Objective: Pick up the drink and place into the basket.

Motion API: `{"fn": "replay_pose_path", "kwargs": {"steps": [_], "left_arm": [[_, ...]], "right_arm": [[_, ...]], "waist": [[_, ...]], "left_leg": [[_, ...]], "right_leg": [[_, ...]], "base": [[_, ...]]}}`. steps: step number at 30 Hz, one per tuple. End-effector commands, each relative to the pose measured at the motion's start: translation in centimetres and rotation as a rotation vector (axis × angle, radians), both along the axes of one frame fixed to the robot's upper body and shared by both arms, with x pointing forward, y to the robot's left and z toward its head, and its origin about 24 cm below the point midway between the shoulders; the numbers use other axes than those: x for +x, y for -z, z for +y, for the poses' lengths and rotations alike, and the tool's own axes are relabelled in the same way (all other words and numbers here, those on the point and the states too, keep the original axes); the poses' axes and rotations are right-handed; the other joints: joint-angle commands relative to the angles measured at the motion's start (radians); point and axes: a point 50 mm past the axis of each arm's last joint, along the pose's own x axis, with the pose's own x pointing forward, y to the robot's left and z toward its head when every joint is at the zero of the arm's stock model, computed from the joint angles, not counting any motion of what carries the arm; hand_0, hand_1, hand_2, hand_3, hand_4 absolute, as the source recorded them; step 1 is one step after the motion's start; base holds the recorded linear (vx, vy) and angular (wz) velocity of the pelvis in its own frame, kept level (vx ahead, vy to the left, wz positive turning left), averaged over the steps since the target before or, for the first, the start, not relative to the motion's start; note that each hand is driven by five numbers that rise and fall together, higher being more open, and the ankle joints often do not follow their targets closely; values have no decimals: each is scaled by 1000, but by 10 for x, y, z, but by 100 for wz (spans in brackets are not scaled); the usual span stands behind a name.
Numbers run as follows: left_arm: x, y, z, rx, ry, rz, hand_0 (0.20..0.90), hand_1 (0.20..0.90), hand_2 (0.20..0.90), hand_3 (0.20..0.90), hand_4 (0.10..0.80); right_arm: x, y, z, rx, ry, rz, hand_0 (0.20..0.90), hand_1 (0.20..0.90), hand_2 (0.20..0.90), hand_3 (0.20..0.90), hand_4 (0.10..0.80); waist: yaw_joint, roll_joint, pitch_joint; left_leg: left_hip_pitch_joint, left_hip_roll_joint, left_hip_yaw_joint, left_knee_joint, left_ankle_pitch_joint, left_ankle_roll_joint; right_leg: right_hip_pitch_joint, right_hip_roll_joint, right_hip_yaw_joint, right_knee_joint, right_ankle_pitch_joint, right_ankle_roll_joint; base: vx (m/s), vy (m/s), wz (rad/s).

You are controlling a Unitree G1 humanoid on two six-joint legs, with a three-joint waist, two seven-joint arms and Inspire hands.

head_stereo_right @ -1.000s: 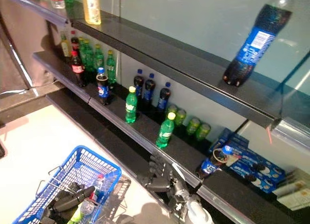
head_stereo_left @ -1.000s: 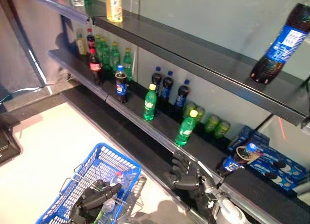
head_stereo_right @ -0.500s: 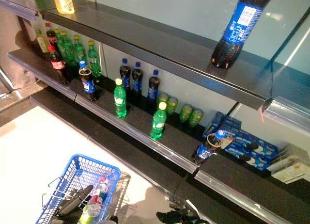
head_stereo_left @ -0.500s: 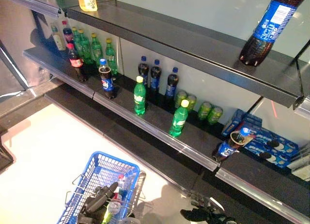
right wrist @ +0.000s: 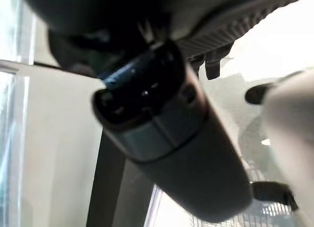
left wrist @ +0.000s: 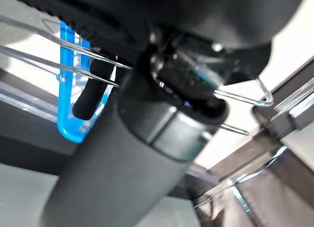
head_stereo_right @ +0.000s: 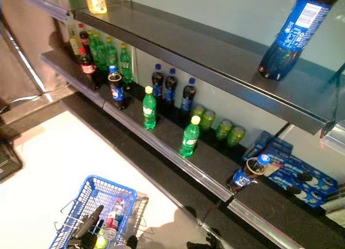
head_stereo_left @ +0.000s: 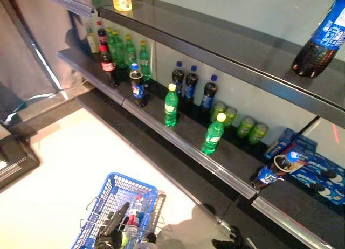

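A blue basket (head_stereo_left: pixel 131 180) hangs low at the left, and my left hand (head_stereo_left: pixel 115 226) is curled round its wire handles (left wrist: pixel 59 42). Inside it lie a clear bottle with a red label (head_stereo_left: pixel 135 208) and a green bottle (head_stereo_left: pixel 129 236). Two green soda bottles (head_stereo_left: pixel 171 105) (head_stereo_left: pixel 213 133) stand at the front of the middle shelf (head_stereo_left: pixel 188 152). A cola bottle (head_stereo_left: pixel 138 86) stands to their left, and another cola bottle (head_stereo_left: pixel 275 168) leans over at the right. Only a dark bit of my right hand (head_stereo_left: pixel 229 242) shows at the bottom edge, below the shelf. In its wrist view the right hand (right wrist: pixel 186 153) holds nothing.
More green and dark bottles and green cans (head_stereo_left: pixel 248 128) line the back of the middle shelf. Blue biscuit boxes (head_stereo_left: pixel 318 176) lie at the far right. A large cola bottle (head_stereo_left: pixel 323 39) stands on the upper shelf. Pale floor (head_stereo_left: pixel 64 168) lies to the left of the basket.
The camera has shifted. My right hand has dropped from the edge of the middle shelf to the bottom of the view. My left hand still holds the basket.
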Motion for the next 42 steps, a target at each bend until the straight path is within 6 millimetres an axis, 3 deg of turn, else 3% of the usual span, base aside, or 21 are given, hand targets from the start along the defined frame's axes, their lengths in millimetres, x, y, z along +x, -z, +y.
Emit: {"fn": "replay_pose_path", "kwargs": {"steps": [1, 2, 5, 10, 14, 15, 16, 18, 20, 22, 25, 26, 27, 28, 29, 30, 34, 38, 39, 40, 42], "left_arm": [[69, -59, 29, 183, -5, -459, 300, 300, 300, 200, 100], [69, -59, 28, 180, -8, -457, 300, 300, 300, 200, 100], [78, -51, 17, 134, 0, -425, 300, 300, 300, 200, 100], [62, -38, 10, 104, -92, -382, 300, 300, 300, 200, 100], [66, -36, 9, 106, -34, -368, 300, 300, 300, 200, 100], [70, -37, 9, 107, -12, -367, 300, 300, 300, 200, 100], [75, -39, 11, 117, 13, -361, 300, 300, 300, 200, 100], [77, -40, 13, 127, 33, -361, 300, 300, 300, 200, 100], [79, -43, 11, 150, 51, -369, 300, 300, 300, 200, 100], [81, -47, 12, 150, 44, -378, 300, 300, 300, 200, 100], [95, -57, 10, 199, 135, -416, 300, 300, 300, 200, 100], [97, -58, 9, 201, 146, -420, 300, 300, 300, 200, 100], [101, -59, 6, 202, 152, -423, 300, 300, 300, 200, 100], [102, -58, 4, 204, 158, -419, 300, 300, 300, 200, 100], [102, -58, 3, 204, 158, -418, 300, 300, 300, 200, 100], [104, -55, -1, 195, 159, -412, 300, 300, 300, 200, 100], [102, -49, -11, 163, 172, -420, 300, 300, 300, 200, 100], [95, -43, -11, 144, 152, -412, 300, 300, 300, 200, 100], [91, -39, -12, 133, 132, -391, 300, 300, 300, 200, 100], [90, -38, -12, 132, 128, -386, 300, 300, 300, 200, 100], [87, -35, -13, 119, 106, -363, 300, 300, 300, 200, 100]], "right_arm": [[10, -9, -28, -129, -23, -51, 900, 900, 900, 900, 800], [9, -9, -29, -134, -20, -46, 900, 900, 900, 900, 800], [-7, -5, -41, -181, 31, 25, 900, 900, 900, 900, 800], [-24, 0, -56, -243, -54, 121, 900, 900, 900, 900, 800], [-48, 6, -57, -229, 21, 183, 900, 900, 900, 900, 800], [-50, 7, -57, -227, 32, 186, 900, 900, 900, 900, 800], [-49, 8, -53, -241, 32, 187, 900, 900, 900, 900, 800], [-48, 8, -52, -254, 47, 188, 900, 900, 900, 900, 800], [-47, 8, -49, -261, 53, 195, 900, 900, 900, 900, 800], [-41, 7, -47, -274, 27, 180, 900, 900, 900, 900, 800], [-28, 6, -41, -269, 94, 124, 900, 900, 900, 900, 800], [-28, 7, -41, -260, 111, 124, 900, 900, 900, 900, 800], [-31, 8, -40, -238, 147, 132, 900, 900, 900, 900, 800], [-36, 9, -42, -221, 175, 139, 900, 900, 900, 900, 800], [-36, 10, -42, -219, 176, 140, 900, 900, 900, 900, 800], [-39, 10, -43, -206, 187, 145, 900, 900, 900, 900, 800], [-31, 8, -47, -203, 203, 105, 900, 900, 900, 900, 800], [-26, 9, -48, -185, 223, 115, 900, 900, 900, 900, 800], [-36, 11, -47, -182, 225, 150, 900, 900, 900, 900, 800], [-37, 11, -47, -181, 226, 157, 900, 900, 900, 900, 800], [-45, 13, -46, -184, 219, 202, 900, 900, 900, 900, 800]], "waist": [[12, 34, -3], [10, 35, -2], [-34, 40, 0], [-52, 25, -8], [-69, 21, -7], [-71, 17, -1], [-74, 11, 6], [-73, 4, 8], [-72, -3, 10], [-80, 8, 10], [-129, 21, 6], [-134, 18, 5], [-144, 6, 3], [-149, -4, 2], [-149, -5, 0], [-154, -21, -2], [-157, -47, 16], [-174, -47, 31], [-196, -41, 24], [-200, -44, 19], [-215, -34, 6]], "left_leg": [[-55, 5, 138, 37, -19, -10], [-59, 8, 154, 40, -19, -13], [-107, 46, 334, 93, 0, -30], [-68, 64, 268, 138, -56, -13], [-33, 124, 354, 146, -61, -26], [-31, 117, 363, 173, -82, -22], [-38, 85, 372, 218, -117, -5], [-43, 64, 384, 240, -143, 12], [-27, 12, 397, 230, -174, 45], [-11, -2, 409, 207, -178, 64], [2, -36, 402, 161, -178, 100], [1, -46, 399, 161, -179, 103], [2, -68, 394, 164, -184, 106], [-1, -88, 388, 173, -193, 108], [-4, -90, 388, 173, -192, 108], [-15, -118, 380, 187, -203, 108], [-56, -155, 386, 281, -260, 103], [-30, -162, 410, 351, -334, 114], [-10, -156, 396, 421, -348, 119], [-13, -158, 392, 430, -340, 118], [8, -124, 386, 530, -267, 83]], "right_leg": [[-105, 17, -34, 45, 39, -25], [-105, 16, -39, 44, 40, -25], [-104, -13, -107, 50, 53, -31], [-149, -58, -54, 69, 61, -32], [-142, -117, -77, 107, 66, -1], [-147, -149, -80, 121, 75, 19], [-141, -202, -72, 134, 99, 60], [-138, -241, -75, 150, 121, 74], [-167, -308, -72, 230, 200, 86], [-201, -301, -63, 296, 198, 75], [-233, -100, 12, 334, 71, 35], [-225, -67, 18, 314, 58, 24], [-202, -6, 32, 239, 46, 0], [-182, 35, 48, 155, 42, -18], [-182, 40, 50, 144, 46, -20], [-179, 71, 79, 49, 76, -27], [-238, 58, 64, -78, 213, -2], [-320, 35, 8, -22, 241, 8], [-328, 55, 40, 13, 215, -16], [-333, 55, 50, 18, 211, -21], [-323, 76, 46, 50, 173, -49]], "base": [[-161, 63, 22], [-174, 111, 38], [-126, 250, 110], [2, 384, 37], [156, 469, 52], [284, 556, 42], [296, 576, 49], [219, 439, 41], [219, 500, 5], [138, 427, 0], [158, 330, 5], [319, 196, 85], [370, 157, 99], [320, 117, 84], [323, 74, 48], [240, 52, 41], [310, 33, 23], [443, 31, 0], [381, 7, -7], [512, -9, 7], [388, -46, 13]]}}
